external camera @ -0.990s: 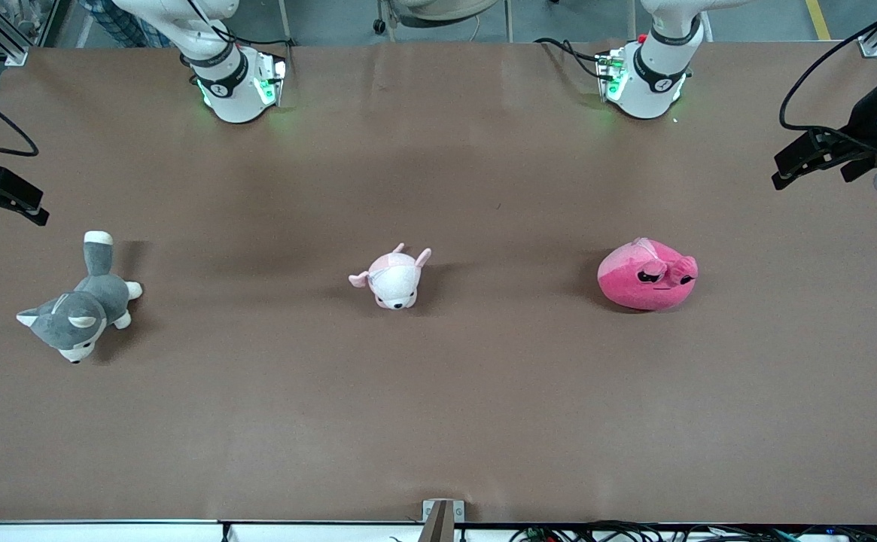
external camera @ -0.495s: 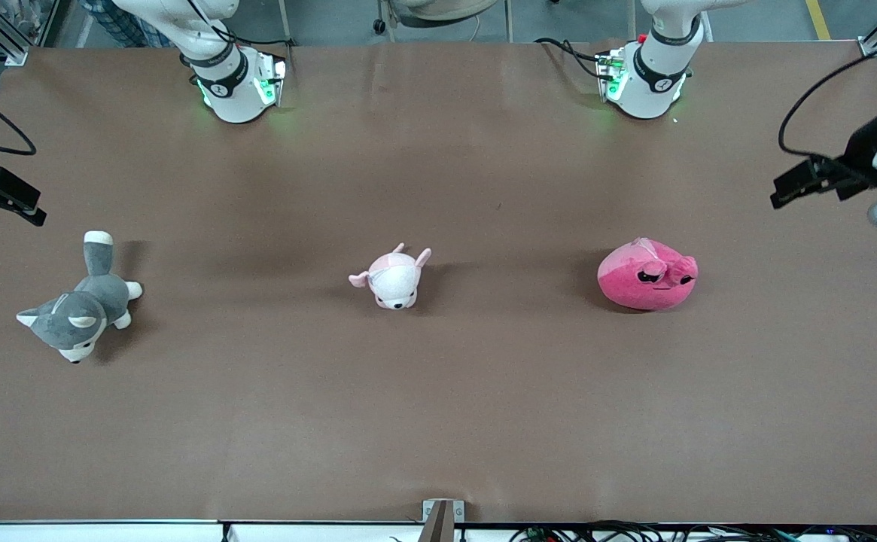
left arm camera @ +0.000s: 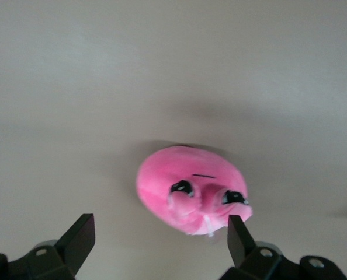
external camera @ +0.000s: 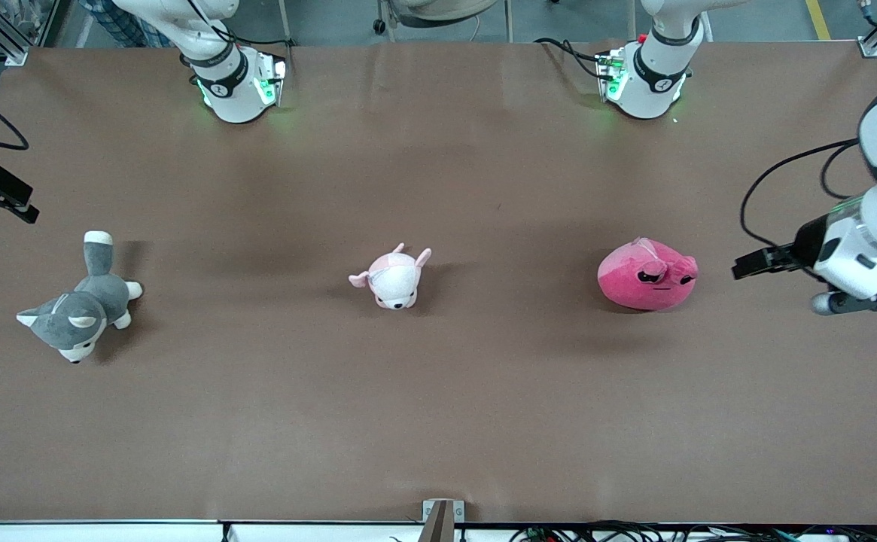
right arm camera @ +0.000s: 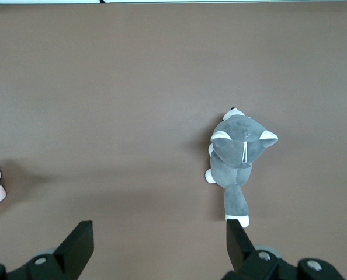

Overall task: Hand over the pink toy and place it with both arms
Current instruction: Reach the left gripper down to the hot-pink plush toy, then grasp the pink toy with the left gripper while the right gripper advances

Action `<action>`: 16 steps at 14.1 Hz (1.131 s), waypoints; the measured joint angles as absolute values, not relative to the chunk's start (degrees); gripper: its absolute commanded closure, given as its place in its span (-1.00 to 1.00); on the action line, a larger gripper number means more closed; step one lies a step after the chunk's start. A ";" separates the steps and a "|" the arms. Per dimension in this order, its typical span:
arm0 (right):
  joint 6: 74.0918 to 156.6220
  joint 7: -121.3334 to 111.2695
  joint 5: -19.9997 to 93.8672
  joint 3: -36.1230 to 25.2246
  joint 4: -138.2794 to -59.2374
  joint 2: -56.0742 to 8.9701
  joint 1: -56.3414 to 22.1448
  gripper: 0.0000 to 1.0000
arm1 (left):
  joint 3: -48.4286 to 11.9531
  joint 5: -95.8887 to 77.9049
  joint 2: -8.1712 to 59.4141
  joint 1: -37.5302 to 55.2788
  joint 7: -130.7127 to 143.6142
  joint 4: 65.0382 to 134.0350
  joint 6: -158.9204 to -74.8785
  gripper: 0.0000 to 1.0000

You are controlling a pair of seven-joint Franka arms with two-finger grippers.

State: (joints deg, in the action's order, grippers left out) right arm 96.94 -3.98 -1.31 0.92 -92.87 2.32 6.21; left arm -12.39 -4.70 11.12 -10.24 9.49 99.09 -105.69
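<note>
Left gripper (left arm camera: pixel 160 238) jaws open, near pink toy (external camera: pixel 647 275): centre over it, descend straight. Right gripper (right arm camera: pixel 159 244) jaws open, waits above husky (right arm camera: pixel 239 160).

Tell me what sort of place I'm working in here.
Most likely a robotics lab bench: two arm bases bolted to a brown-covered table, three plush toys as props including the pink toy, cables and aluminium framing around the edges.

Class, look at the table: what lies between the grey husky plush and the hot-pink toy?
In the front view, the small pale pink-and-white plush lies on the brown table between the husky and the pink toy.
</note>
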 measured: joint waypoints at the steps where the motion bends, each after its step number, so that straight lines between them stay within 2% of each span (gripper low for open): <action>1: 96.94 -3.98 -1.29 1.00 -92.87 2.32 6.20 -1.00 | -12.56 -5.75 11.12 -10.10 9.51 100.86 -106.81 -0.99; 4: 96.53 -3.91 1.35 1.27 -92.90 1.93 6.20 -1.00 | -12.76 -6.49 11.05 -9.78 10.14 105.15 -109.72 -0.62; 8: 95.68 -3.96 5.73 1.27 -92.91 1.22 6.22 -1.00 | -13.06 -6.54 10.99 -9.63 10.24 109.85 -113.66 -0.57; 10: 94.11 -3.96 5.82 1.76 -92.89 1.18 5.66 -1.00 | -13.11 -6.55 10.99 -9.57 10.32 111.42 -114.77 -0.24; 13: 93.47 -3.97 5.87 1.95 -92.84 1.18 4.27 -1.00 | -13.10 -6.55 10.99 -9.57 10.34 112.77 -116.03 -0.13; 16: 92.32 -3.99 6.83 2.02 -92.90 0.69 2.97 -1.00 | -13.09 -6.55 11.01 -9.58 10.35 113.13 -116.18 0.07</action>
